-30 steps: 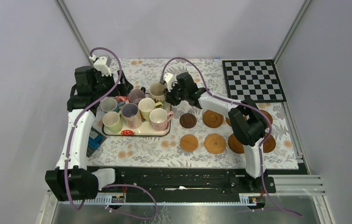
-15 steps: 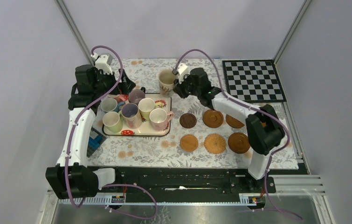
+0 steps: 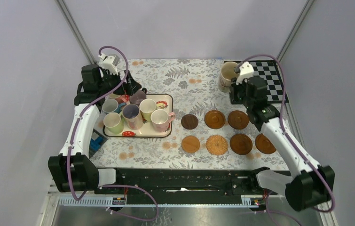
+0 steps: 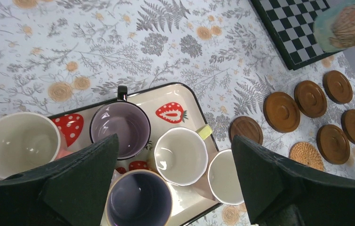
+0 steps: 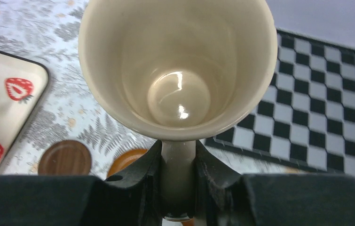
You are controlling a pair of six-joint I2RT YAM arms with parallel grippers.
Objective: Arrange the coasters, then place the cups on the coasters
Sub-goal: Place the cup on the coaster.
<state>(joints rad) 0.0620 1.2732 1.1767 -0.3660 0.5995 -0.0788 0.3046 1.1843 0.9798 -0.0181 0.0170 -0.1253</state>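
Your strawberry tray [image 3: 166,100] carries a cluster of empty cups [image 3: 131,114], with your left gripper [image 4: 174,141] hanging wide open above them. Your right gripper [image 5: 177,165] clamps the handle of the tall cream cup [image 3: 227,75], empty, aloft beside the checkerboard mat [image 3: 260,89]. Eight bare coasters [image 3: 214,119] lie in two rows right of the tray.

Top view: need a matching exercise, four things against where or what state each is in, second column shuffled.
Things:
1. tall cream mug
2. woven coaster
3. left gripper
4. checkerboard mat

Place or state:
A. open, above the tray
B. far right corner
C. held by its handle in the right gripper
D. near row, second from left

Pairs: 1-C, 2-D, 3-A, 4-B
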